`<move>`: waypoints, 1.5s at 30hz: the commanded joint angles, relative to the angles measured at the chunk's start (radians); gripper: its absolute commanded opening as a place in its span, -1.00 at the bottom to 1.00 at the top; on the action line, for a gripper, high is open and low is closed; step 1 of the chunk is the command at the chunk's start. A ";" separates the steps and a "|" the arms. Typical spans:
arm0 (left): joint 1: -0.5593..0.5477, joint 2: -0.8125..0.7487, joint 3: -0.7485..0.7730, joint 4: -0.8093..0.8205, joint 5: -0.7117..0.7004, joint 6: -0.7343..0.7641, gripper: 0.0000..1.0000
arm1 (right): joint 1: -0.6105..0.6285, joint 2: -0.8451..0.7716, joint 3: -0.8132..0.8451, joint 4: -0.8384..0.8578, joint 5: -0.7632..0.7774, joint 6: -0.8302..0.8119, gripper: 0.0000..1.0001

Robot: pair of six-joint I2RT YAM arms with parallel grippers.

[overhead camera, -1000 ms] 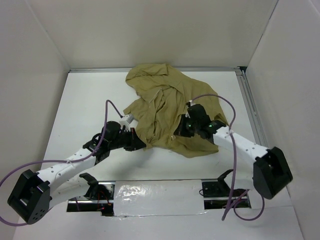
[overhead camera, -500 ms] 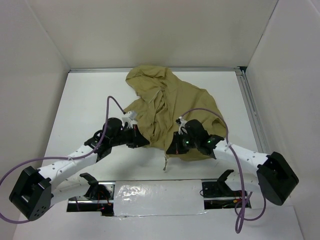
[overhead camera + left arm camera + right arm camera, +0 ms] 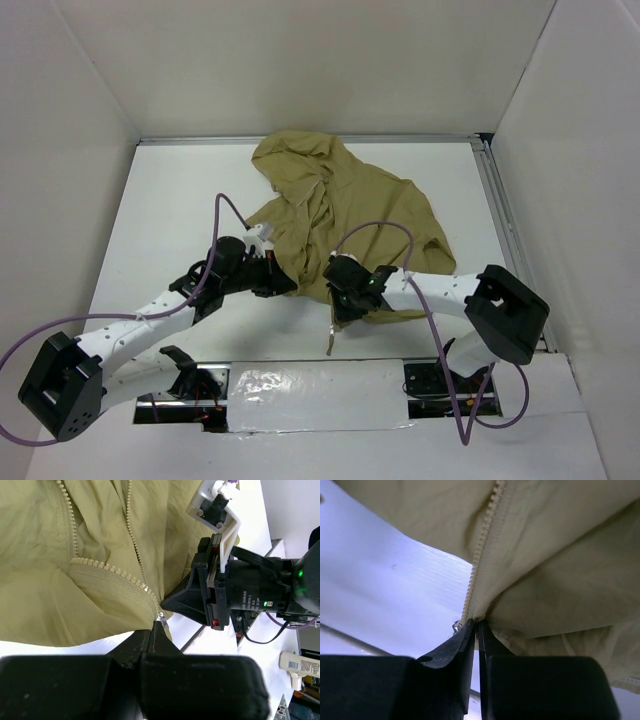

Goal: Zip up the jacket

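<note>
Jacket crumpled, outline unclear, left hand, right hand pinching it

Left gripper, right gripper: both pinched.

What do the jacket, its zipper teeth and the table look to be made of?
The jacket looks like thin woven cloth, matte khaki, perhaps cotton or a blend: it creases softly and bunches. The zipper teeth look like moulded plastic, cream and dull, with no metal glint. The table is a smooth, hard white sheet, faintly glossy; its material is unclear.
</note>
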 commanded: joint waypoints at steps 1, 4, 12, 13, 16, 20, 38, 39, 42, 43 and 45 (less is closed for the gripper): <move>-0.007 -0.010 0.018 0.008 -0.018 0.016 -1.00 | 0.020 0.011 0.046 -0.064 0.089 0.059 -0.69; -0.007 -0.010 0.016 0.004 -0.020 0.016 -1.00 | 0.034 0.018 0.049 -0.061 0.092 0.076 -0.55; -0.007 -0.015 0.010 0.009 -0.011 0.015 -1.00 | 0.048 0.047 0.069 -0.057 0.098 0.149 -0.13; -0.007 -0.016 0.008 0.011 -0.008 0.016 -1.00 | 0.048 0.047 0.066 -0.052 0.092 0.156 -0.11; -0.007 -0.021 0.007 0.012 -0.005 0.016 -1.00 | 0.051 0.060 0.069 -0.061 0.100 0.197 -0.12; -0.007 -0.026 0.007 0.003 -0.011 0.010 -1.00 | 0.072 0.094 0.104 -0.102 0.161 0.280 -0.16; -0.013 -0.115 -0.007 -0.071 -0.084 -0.001 -1.00 | 0.146 0.275 0.204 -0.258 0.324 0.452 -1.00; -0.013 -0.118 -0.007 -0.071 -0.084 0.001 -1.00 | 0.143 0.228 0.188 -0.194 0.322 0.440 -1.00; -0.013 -0.128 0.001 -0.071 -0.078 0.009 -1.00 | 0.140 0.086 0.115 -0.056 0.320 0.383 -1.00; -0.015 -0.133 0.005 -0.071 -0.074 0.010 -1.00 | 0.134 0.046 0.079 -0.019 0.322 0.339 -1.00; -0.016 -0.138 0.022 -0.071 -0.051 0.013 -1.00 | 0.125 -0.100 0.048 0.095 0.305 0.259 -1.00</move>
